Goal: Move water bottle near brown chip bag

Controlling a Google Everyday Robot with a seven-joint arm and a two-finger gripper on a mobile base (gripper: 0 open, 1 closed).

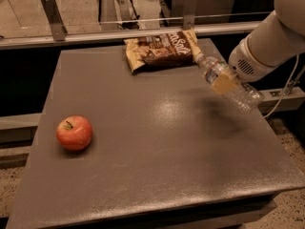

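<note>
Brown chip bag point(162, 49) 1 | water bottle point(242, 94) 1 (in hand point(224, 83), right) | apple point(74, 133) 1

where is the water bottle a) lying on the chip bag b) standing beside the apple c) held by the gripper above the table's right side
c: the gripper holds the water bottle tilted in the air over the table, cap toward the brown chip bag, far from the apple

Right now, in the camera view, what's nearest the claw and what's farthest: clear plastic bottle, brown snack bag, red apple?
1. The clear ribbed plastic water bottle, gripped in the claw, at right.
2. The brown crinkled chip bag, at the back edge.
3. The round red apple, far left.
</note>
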